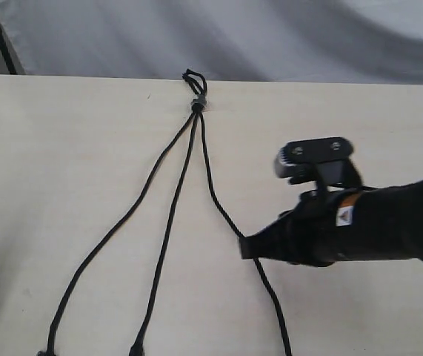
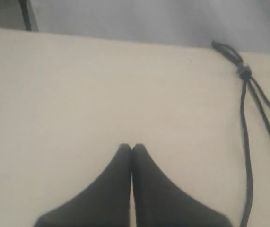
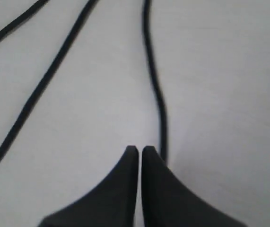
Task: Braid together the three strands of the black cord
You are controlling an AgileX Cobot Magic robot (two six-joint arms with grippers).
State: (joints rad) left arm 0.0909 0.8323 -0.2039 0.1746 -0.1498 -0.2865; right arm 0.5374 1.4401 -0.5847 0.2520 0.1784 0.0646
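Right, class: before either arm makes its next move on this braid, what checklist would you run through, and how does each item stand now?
1. The three strands lie spread and uncrossed below the knot: ok.
2. The right gripper is at the right strand: not ok, its tips are still well above it.
3. The right gripper is open to take that strand: not ok, jaws closed, strand outside them.
4. The left gripper is at a strand: not ok, it is closed over bare table, apart from every strand.
5. The knot is fixed against pulling: cannot tell.
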